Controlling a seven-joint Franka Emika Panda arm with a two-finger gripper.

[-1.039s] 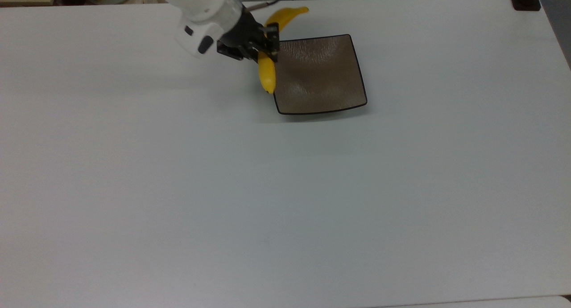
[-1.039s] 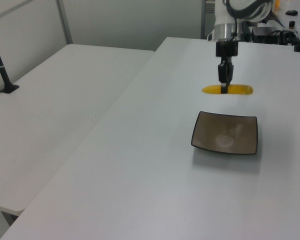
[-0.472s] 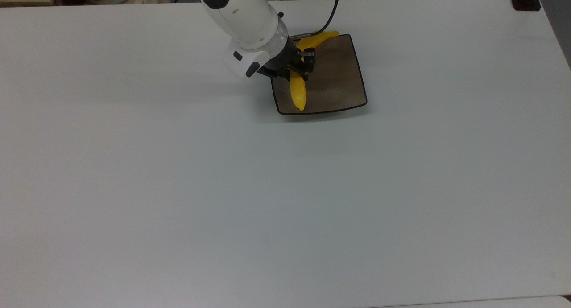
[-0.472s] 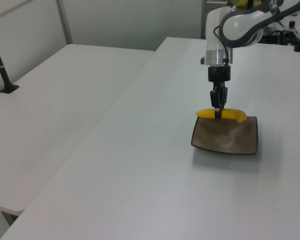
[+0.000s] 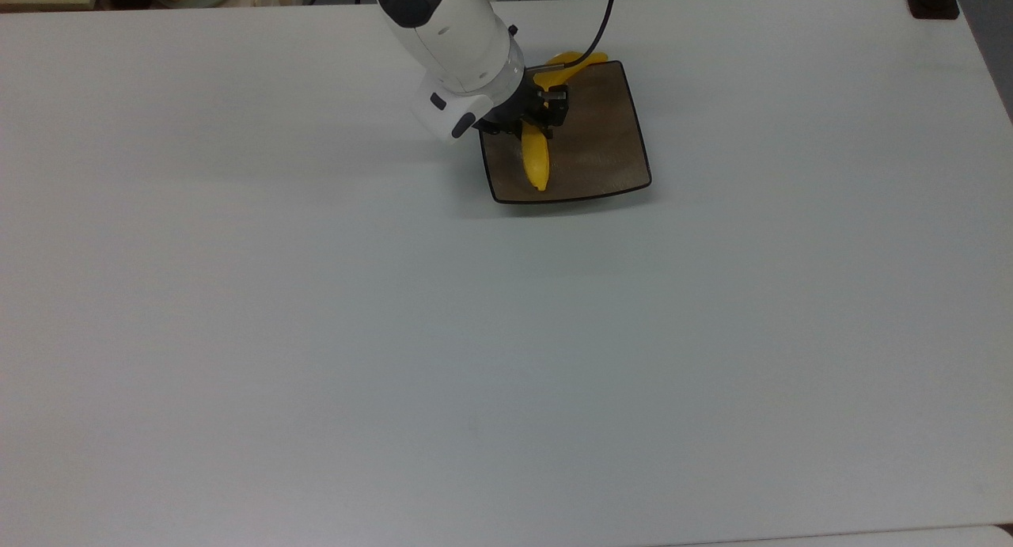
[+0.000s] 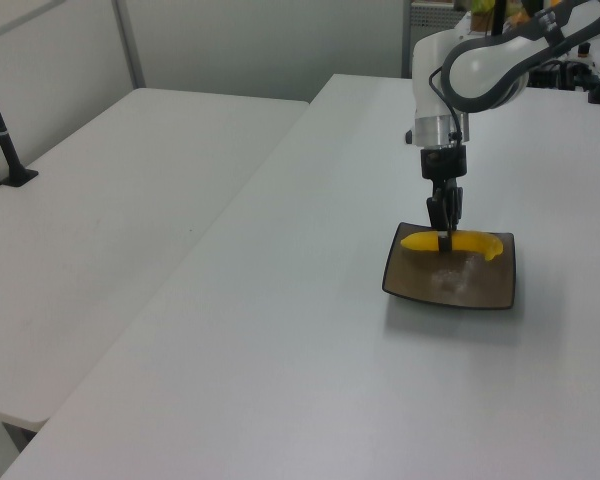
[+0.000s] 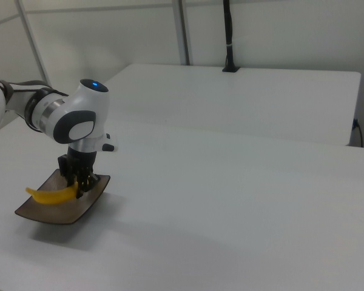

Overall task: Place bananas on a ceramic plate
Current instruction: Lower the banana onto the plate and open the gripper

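The yellow banana (image 5: 536,163) lies lengthwise over the left part of the square brown ceramic plate (image 5: 605,147) as the top view shows it, its stem end poking past the far rim. My gripper (image 5: 546,121) points down, shut on the banana's middle. From the left view the banana (image 6: 475,243) sits low over the plate (image 6: 450,288), with the gripper (image 6: 444,238) pinching it. Seen in the right view, the banana (image 7: 47,196) rests at or just above the plate (image 7: 64,210) under the gripper (image 7: 79,183); contact cannot be told.
The white table (image 5: 506,333) stretches wide in front of the plate. A black post base (image 5: 934,1) stands at the far right corner in the top view. A second white table (image 6: 110,200) with a black pole (image 6: 0,130) lies at the left view's left.
My gripper carried the banana from beside the plate's left edge, as the top view shows it, to over the plate, and lowered it close to the surface.
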